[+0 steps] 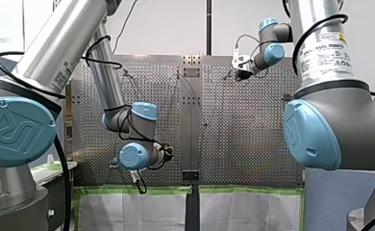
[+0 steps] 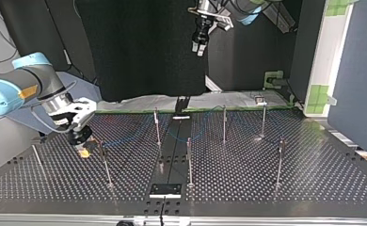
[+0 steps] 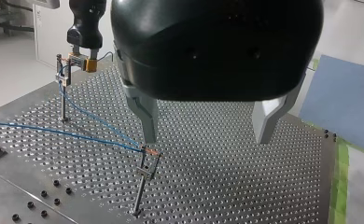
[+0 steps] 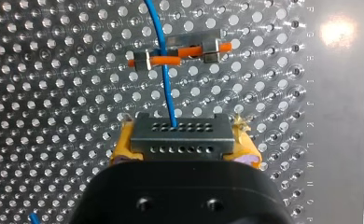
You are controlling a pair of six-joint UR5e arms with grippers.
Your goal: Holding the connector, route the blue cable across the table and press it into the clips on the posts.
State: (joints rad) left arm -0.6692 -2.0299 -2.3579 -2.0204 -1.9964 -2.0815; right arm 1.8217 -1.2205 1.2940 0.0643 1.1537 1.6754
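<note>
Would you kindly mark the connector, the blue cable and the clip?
connector (image 4: 180, 138), right wrist view, grey face.
blue cable (image 4: 169, 93), right wrist view, stretch between connector and clip.
clip (image 4: 185, 52), right wrist view, orange bar.

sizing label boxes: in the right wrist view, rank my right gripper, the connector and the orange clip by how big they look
1. my right gripper, black body largest by far.
2. connector.
3. orange clip: about as wide as the connector but thinner; it lies farther from the camera, so real size is unsure.
</note>
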